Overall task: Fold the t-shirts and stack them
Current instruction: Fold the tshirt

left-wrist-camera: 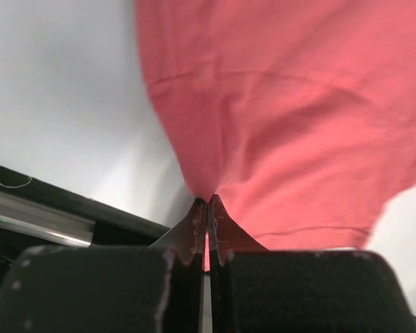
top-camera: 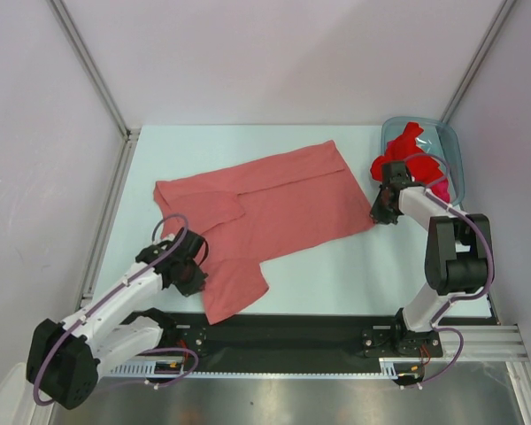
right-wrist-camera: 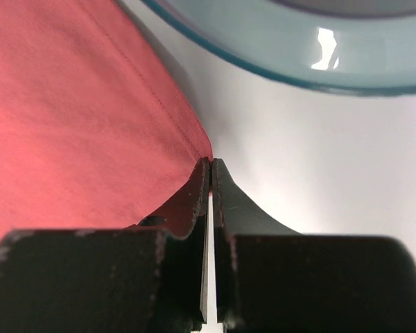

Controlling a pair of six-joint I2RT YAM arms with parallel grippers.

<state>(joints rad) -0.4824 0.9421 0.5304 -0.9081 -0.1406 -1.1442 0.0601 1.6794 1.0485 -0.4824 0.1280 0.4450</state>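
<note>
A salmon-pink t-shirt lies spread on the pale table, partly folded, with one flap reaching toward the near edge. My left gripper is shut on the shirt's near left edge; the left wrist view shows the pink cloth pinched between the fingertips. My right gripper is shut on the shirt's right corner, with the hem pinched at the tips in the right wrist view. Brighter red t-shirts lie bunched in the bin.
A translucent blue-grey plastic bin stands at the back right, just beyond the right gripper; its rim shows close in the right wrist view. A black rail runs along the near table edge.
</note>
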